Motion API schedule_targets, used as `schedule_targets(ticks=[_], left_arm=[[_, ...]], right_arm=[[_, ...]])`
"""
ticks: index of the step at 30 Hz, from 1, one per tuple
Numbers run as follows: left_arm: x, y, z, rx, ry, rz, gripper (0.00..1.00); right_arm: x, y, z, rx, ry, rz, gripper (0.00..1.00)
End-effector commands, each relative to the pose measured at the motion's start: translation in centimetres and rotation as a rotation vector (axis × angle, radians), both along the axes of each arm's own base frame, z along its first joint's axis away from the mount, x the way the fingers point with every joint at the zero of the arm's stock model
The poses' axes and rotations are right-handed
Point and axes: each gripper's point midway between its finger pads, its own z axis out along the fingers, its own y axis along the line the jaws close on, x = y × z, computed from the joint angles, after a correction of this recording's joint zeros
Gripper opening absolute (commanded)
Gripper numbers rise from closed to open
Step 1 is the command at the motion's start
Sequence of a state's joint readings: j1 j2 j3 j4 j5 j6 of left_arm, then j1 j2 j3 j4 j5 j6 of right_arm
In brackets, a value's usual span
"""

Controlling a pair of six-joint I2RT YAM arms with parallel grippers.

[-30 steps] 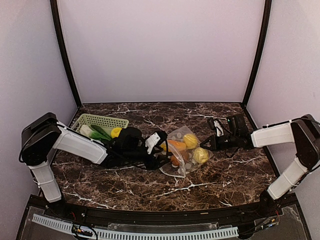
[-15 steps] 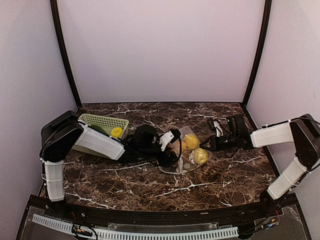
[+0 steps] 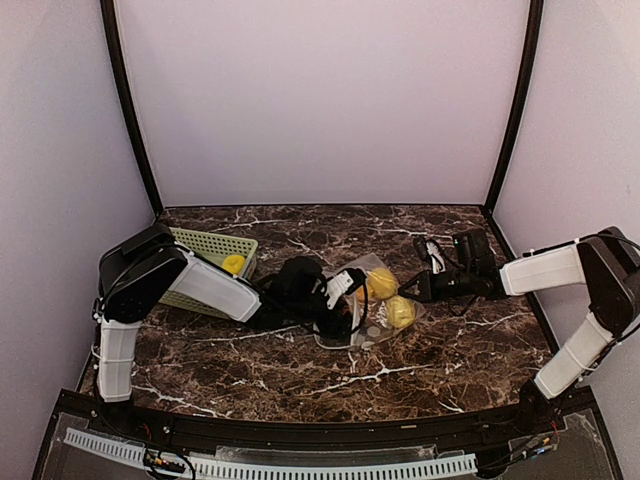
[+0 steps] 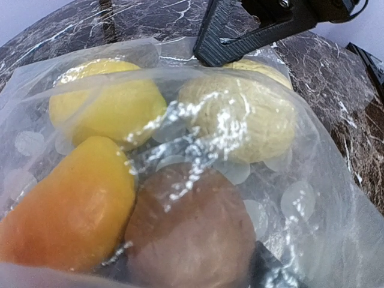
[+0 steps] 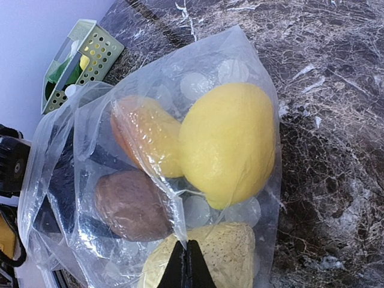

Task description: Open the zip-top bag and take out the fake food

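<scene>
Counter (image 3: 300,225): dark brown marble pattern, white veining, slight sheen.
Back wall (image 3: 320,100): plain pale lilac panel.
Side walls (image 3: 50,150): same pale finish, left and right.
Corner posts (image 3: 128,110): black, one at each rear corner.
Near edge: black frame (image 3: 300,432), white slotted strip (image 3: 300,468).
Light: soft, even.

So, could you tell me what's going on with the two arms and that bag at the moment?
The robot is taking fake food out of a zip-top bag. The right gripper pinches the bag's right end, and the left gripper is pushed up against its left end, fingers hidden. Four pieces are inside: a lemon, a pale yellow one, an orange one and a brown one. The green basket holds a yellow piece.
</scene>
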State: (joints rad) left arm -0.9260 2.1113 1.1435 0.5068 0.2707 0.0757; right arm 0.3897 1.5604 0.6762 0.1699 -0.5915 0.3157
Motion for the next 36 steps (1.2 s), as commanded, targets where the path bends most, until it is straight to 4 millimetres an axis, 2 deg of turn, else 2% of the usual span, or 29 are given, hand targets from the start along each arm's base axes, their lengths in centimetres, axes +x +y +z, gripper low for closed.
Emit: schedule_targets(ticks=[1, 2, 5, 7, 12, 16, 17, 20, 25, 30, 33, 36], left_arm=[[-0.3, 0.1, 0.6, 0.013, 0.007, 0.001, 0.57], [-0.5, 0.3, 0.7, 0.011, 0.008, 0.003, 0.51], [-0.9, 1.1, 2.8, -0.017, -0.006, 0.018, 0.42], [-1.2, 1.9, 3.6, -0.017, -0.005, 0.032, 0.39], [-2.4, 4.8, 4.9, -0.006, 0.003, 0.079, 0.38], [-3.1, 6.9, 5.3, 0.017, 0.013, 0.124, 0.38], [-3.3, 7.6, 4.9, 0.025, 0.036, 0.151, 0.38], [-3.3, 9.0, 6.2, -0.013, 0.068, 0.21, 0.38], [-1.9, 13.3, 8.6, -0.117, 0.136, 0.348, 0.37], [1.3, 19.3, 11.0, -0.215, 0.176, 0.566, 0.37], [2.5, 22.3, 12.8, -0.246, 0.146, 0.67, 0.38], [4.0, 26.2, 13.1, -0.248, 0.155, 0.816, 0.39]], right_arm=[[-0.7, -0.5, -1.5, -0.029, 0.042, -0.005, 0.0], [-0.7, -0.6, -1.5, -0.034, 0.043, -0.006, 0.0], [-0.6, -0.8, -1.4, -0.045, 0.034, -0.013, 0.0], [-0.5, -0.9, -1.3, -0.05, 0.028, -0.02, 0.0], [-0.4, -1.1, -1.2, -0.053, 0.024, -0.035, 0.0], [-0.3, -1.2, -1.2, -0.051, 0.028, -0.042, 0.0], [-0.3, -1.2, -1.2, -0.05, 0.029, -0.044, 0.0], [-0.3, -1.2, -1.1, -0.05, 0.025, -0.046, 0.0], [-0.4, -1.4, -1.0, -0.055, 0.02, -0.047, 0.0], [-0.3, -1.5, -0.9, -0.051, 0.018, -0.045, 0.0], [-0.4, -1.4, -0.9, -0.047, 0.02, -0.043, 0.0], [-0.4, -1.4, -0.9, -0.044, 0.02, -0.041, 0.0]])
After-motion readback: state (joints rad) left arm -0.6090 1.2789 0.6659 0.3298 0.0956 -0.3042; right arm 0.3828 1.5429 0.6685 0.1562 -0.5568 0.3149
